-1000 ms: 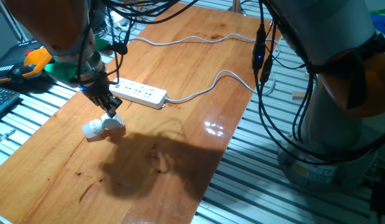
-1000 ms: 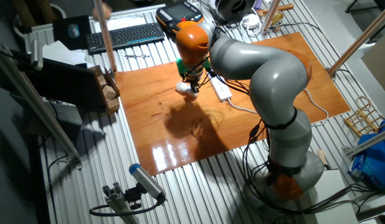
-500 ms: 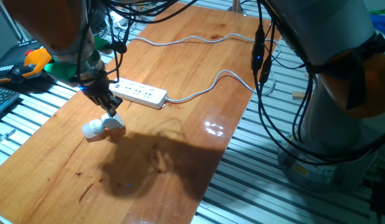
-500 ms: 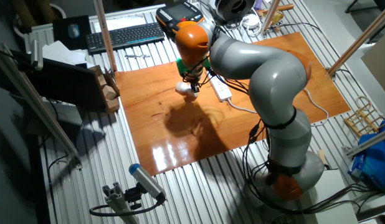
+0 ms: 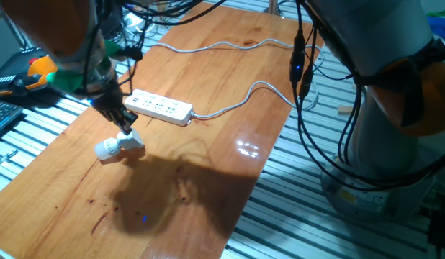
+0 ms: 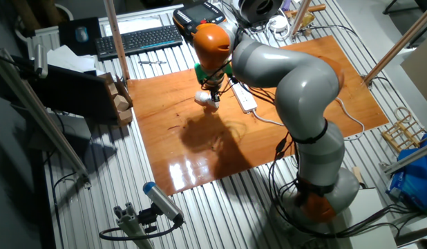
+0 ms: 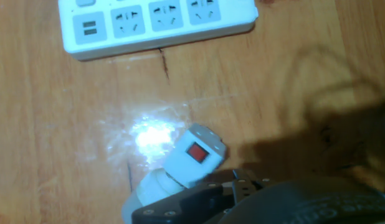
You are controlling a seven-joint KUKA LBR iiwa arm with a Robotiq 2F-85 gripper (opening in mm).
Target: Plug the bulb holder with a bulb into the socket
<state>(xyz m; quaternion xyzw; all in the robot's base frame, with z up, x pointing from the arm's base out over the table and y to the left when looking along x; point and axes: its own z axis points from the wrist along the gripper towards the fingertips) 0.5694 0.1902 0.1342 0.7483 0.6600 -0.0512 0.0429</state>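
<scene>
The bulb holder (image 5: 125, 143) lies on its side on the wooden table, its bulb (image 5: 104, 150) pointing left and its red switch (image 7: 197, 153) facing up. The holder (image 7: 191, 160) and bulb (image 7: 144, 191) show just beyond the dark fingers (image 7: 180, 205) in the hand view. My gripper (image 5: 124, 128) hangs right over the holder's back end, close to or touching it; the finger gap is hidden. The socket (image 5: 159, 108) lies a short way behind, outlets up (image 7: 158, 22). From the other side, the holder (image 6: 205, 99) sits left of the socket (image 6: 245, 99), under the gripper (image 6: 213, 90).
The socket's grey cable (image 5: 237, 104) snakes right across the table (image 5: 208, 165). A second cable (image 5: 222, 47) runs along the back. A keyboard (image 6: 139, 39) and orange pendant (image 6: 200, 15) lie beyond the table's far edge. Black arm cables (image 5: 302, 72) hang at the right.
The arm has shifted slightly left and up in the fixed view. The bulb holder and the socket lie where they were.
</scene>
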